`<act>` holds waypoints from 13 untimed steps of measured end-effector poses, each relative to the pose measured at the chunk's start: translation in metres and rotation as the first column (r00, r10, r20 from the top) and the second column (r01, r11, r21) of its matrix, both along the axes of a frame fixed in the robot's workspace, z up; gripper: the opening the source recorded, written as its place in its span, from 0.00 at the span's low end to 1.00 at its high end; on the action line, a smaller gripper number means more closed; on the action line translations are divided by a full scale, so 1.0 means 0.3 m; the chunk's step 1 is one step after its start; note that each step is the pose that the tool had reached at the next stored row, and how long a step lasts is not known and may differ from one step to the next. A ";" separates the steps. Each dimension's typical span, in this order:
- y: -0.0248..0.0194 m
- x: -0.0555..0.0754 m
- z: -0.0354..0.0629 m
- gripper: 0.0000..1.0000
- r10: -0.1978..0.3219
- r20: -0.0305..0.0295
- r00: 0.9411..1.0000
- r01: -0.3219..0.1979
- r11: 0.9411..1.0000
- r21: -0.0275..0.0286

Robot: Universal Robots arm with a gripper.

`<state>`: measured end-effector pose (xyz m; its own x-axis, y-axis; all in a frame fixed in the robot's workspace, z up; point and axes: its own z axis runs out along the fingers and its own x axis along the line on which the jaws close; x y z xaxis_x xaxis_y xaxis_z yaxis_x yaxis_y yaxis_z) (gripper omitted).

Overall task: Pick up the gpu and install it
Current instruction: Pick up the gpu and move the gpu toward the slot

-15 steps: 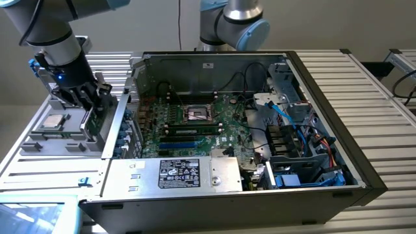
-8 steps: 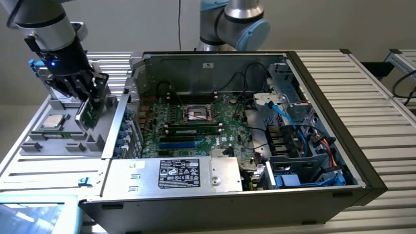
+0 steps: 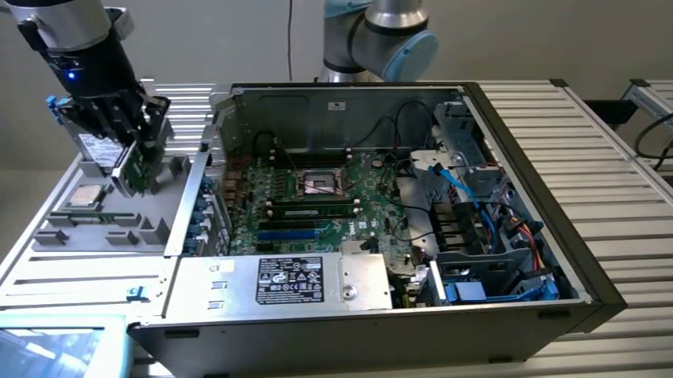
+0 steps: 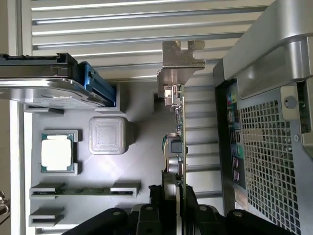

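Our black robot gripper [image 3: 128,130] [image 4: 174,198] is pinching the gpu [image 3: 135,169] [image 4: 177,142], a short flat card with a green board. One finger [image 4: 159,196] sits on each flat side of the card, pressed against it. In the wrist view we look at the card from its thin edge, and its shiny silver end bracket [image 4: 181,56] is at the far end from the fingers.

The gpu is standing on its edge over the grey plastic tray [image 3: 105,228] [image 4: 142,156]. We cannot tell if its bottom edge touches the tray or not. The tray sits on the exterior view's left, just beside the big open black computer case [image 3: 515,157] [image 4: 274,142].

In the tray we see a small square silver chip [image 3: 84,197] [image 4: 57,152] in its own pocket. A silver hard drive with a blue side piece [image 3: 97,150] [image 4: 46,90] stands near it. A thin long green memory stick [image 4: 83,191] lies in a slot.

Inside the case we see the green main board [image 3: 347,197] lying flat, with black and blue wires near it. Case and tray sit on a table of silver metal slats [image 3: 615,134] [image 4: 122,29].
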<state>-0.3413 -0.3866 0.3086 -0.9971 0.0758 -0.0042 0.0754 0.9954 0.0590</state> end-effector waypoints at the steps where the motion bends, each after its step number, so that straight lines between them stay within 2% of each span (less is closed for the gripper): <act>1: -0.002 0.004 0.015 0.29 0.000 -0.001 1.000 0.000 1.000 0.000; 13: -0.029 0.050 0.197 0.29 0.000 -0.010 1.000 0.000 1.000 0.000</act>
<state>-0.3264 -0.3952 0.3679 -0.9971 0.0758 0.0060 0.0761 0.9954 0.0582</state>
